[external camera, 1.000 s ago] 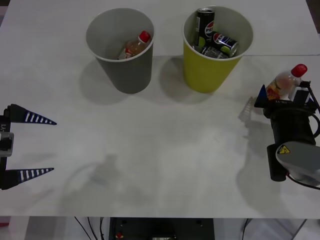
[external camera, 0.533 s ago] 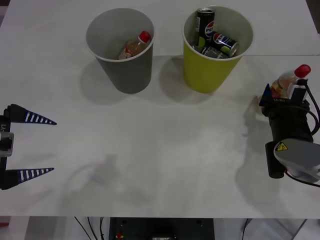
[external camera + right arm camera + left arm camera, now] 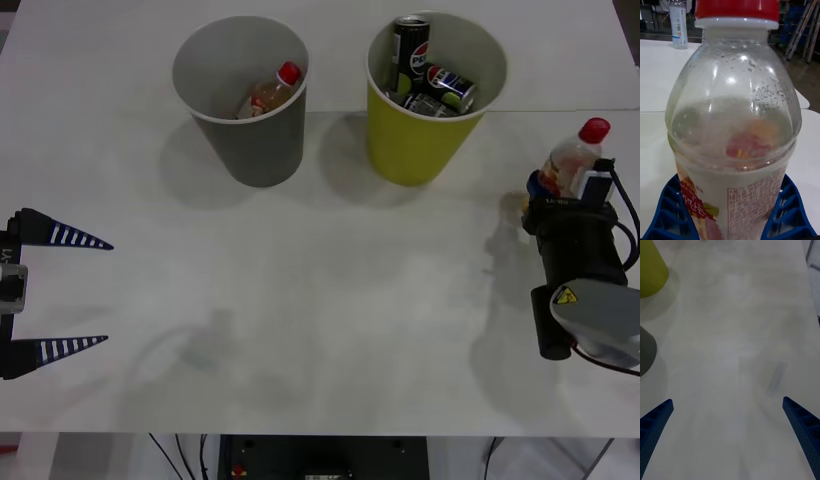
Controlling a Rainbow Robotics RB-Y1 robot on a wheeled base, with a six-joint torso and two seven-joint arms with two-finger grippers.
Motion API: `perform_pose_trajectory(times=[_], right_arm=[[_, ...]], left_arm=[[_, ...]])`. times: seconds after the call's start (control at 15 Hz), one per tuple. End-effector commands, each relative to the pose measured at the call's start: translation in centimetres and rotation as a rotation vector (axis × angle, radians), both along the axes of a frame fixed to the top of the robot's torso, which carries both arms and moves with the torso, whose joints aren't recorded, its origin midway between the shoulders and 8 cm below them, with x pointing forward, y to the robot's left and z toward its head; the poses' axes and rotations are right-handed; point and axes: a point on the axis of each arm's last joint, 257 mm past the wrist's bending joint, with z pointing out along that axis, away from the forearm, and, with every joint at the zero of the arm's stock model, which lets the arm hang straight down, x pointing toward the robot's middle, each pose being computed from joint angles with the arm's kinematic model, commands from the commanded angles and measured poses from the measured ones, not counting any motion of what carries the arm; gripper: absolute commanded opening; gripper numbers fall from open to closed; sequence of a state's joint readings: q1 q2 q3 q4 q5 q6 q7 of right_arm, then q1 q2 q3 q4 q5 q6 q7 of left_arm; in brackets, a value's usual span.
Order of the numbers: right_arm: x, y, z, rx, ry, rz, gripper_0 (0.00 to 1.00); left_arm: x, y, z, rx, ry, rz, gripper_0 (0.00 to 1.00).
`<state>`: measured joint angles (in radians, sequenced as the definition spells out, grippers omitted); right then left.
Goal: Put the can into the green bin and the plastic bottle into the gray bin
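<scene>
My right gripper (image 3: 563, 183) is shut on the plastic bottle (image 3: 574, 158) near the table's right edge. The bottle stands nearly upright, red cap on top. In the right wrist view the bottle (image 3: 733, 123) rises between the blue fingers (image 3: 666, 210), clear above a yellow-orange label. The green bin (image 3: 415, 145) stands at the back right with dark cans (image 3: 447, 86) inside. Left of it, the gray bin (image 3: 255, 150) holds another red-capped bottle (image 3: 270, 92). My left gripper (image 3: 106, 292) waits open at the table's left edge.
The white table (image 3: 330, 290) is bare between the two arms. The left wrist view shows the left gripper (image 3: 727, 401) over bare table, with the green bin (image 3: 649, 270) and the gray bin (image 3: 645, 350) at one side. Another bottle (image 3: 678, 24) stands on a table behind.
My right gripper has closed on the plastic bottle. The left arm has not moved.
</scene>
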<state>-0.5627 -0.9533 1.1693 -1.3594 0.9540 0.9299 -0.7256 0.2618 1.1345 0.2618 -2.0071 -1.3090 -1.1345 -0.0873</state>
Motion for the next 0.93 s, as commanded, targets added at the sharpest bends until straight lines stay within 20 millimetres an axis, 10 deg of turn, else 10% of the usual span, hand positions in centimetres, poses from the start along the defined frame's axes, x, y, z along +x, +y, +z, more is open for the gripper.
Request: perform_pose_trajectory(times=[0.07, 0.93], right_arm=[[-1.3, 1.3, 0.7, 0.010, 0.039, 0.091, 0.00], [-10.3, 5.3, 3.3, 0.008, 0.295, 0.580, 0.00]], left_arm=[[0.0, 0.0, 0.0, 0.000, 0.000, 0.000, 1.00], [0.0, 0.0, 0.0, 0.000, 0.000, 0.000, 1.00]])
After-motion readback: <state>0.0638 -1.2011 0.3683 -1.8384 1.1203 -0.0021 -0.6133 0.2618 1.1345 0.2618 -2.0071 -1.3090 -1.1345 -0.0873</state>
